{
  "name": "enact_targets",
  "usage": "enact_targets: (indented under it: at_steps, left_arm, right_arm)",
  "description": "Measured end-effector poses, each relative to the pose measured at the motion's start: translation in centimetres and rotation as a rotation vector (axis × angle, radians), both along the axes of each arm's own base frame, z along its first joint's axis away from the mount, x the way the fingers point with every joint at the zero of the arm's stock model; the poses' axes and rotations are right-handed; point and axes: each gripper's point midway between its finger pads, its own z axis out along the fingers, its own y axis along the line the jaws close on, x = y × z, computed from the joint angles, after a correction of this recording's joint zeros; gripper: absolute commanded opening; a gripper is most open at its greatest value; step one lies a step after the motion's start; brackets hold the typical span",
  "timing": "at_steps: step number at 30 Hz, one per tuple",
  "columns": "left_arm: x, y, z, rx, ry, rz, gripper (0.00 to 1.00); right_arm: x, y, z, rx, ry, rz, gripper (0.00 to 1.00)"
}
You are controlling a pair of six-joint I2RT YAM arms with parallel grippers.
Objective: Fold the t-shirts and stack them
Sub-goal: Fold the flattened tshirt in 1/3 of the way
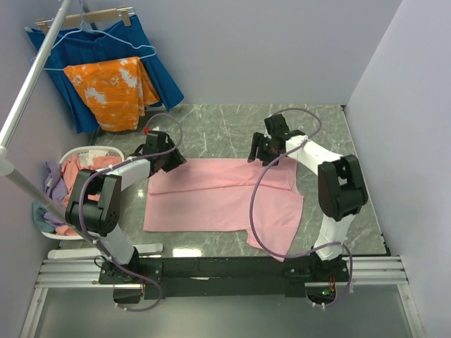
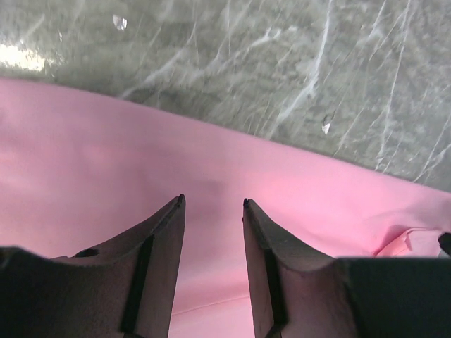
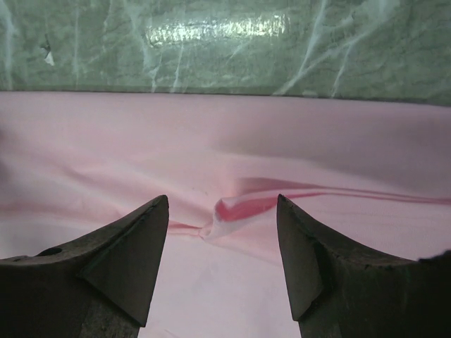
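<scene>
A light pink t-shirt (image 1: 218, 197) lies spread on the marble table, partly folded, one sleeve hanging toward the front right. My left gripper (image 1: 171, 160) is open above its far left edge; the pink cloth (image 2: 106, 176) fills the left wrist view under the jaws. My right gripper (image 1: 259, 149) is open above the shirt's far right edge, over a small raised fold (image 3: 243, 204) in the cloth. Neither holds anything. More shirts, salmon-pink and lilac (image 1: 67, 176), lie bunched in a white basket at the left.
The white basket (image 1: 95, 151) stands at the table's left edge. An orange blotched cloth (image 1: 109, 91) and a dark blue pleated cloth (image 1: 151, 60) hang on a rack at the back left. A white pole (image 1: 28, 91) slants across the left. Bare marble (image 1: 211, 127) lies behind the shirt.
</scene>
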Motion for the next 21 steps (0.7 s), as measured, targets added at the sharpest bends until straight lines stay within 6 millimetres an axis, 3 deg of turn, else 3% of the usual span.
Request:
enact_targets:
  at_steps: [7, 14, 18, 21]
  left_arm:
    - [-0.4, -0.9, -0.2, 0.002, 0.006, -0.022, 0.43]
    - [-0.6, -0.9, -1.3, 0.011, 0.03, -0.025, 0.41]
    - [-0.9, -0.8, -2.4, 0.019, 0.061, -0.026, 0.41]
    - [-1.1, -0.8, -2.6, 0.022, 0.072, -0.026, 0.41]
  right_arm:
    - [1.0, 1.3, -0.7, -0.036, 0.032, 0.031, 0.67]
    - [-1.5, 3.5, -1.6, -0.048, 0.069, 0.098, 0.67]
    - [-2.0, 3.2, -2.0, -0.087, 0.085, 0.095, 0.54]
    - [-2.2, 2.4, -2.5, -0.131, 0.102, 0.078, 0.52]
